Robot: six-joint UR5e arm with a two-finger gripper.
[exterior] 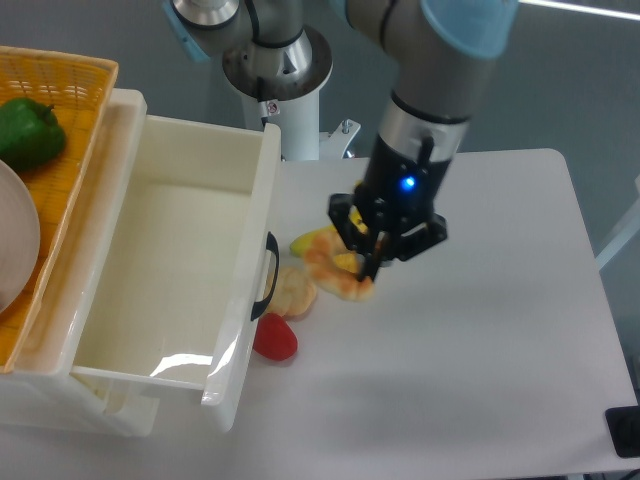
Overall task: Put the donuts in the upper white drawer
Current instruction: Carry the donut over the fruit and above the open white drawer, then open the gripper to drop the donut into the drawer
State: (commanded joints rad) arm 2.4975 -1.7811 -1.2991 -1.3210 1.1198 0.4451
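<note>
A: Where is the pincer?

B: The gripper (366,268) hangs high over the table (500,300), its black fingers pointing down into an orange donut (335,272). I judge that it comes in at a tilt so the fingers can straddle the ring's rim.

A: Is it pinching it?

B: Yes. The fingertips are at the donut's right edge, clamped on it and holding it up off the table.

A: What lies around it?

B: A yellow pepper (312,241) lies on the table well below the donut. A second, paler donut (293,290) lies to the left, close to the drawer's black handle (268,276). A red lump (274,338) lies below that one.

A: And the drawer?

B: The upper white drawer (250,290) is pulled out wide, and what shows of its inside is bare, so neither donut is placed yet. An orange basket (70,80) with a green pepper (28,130) sits to the left of it.

A: The risk?

B: None from the pepper: it lies far below the fingers.
</note>
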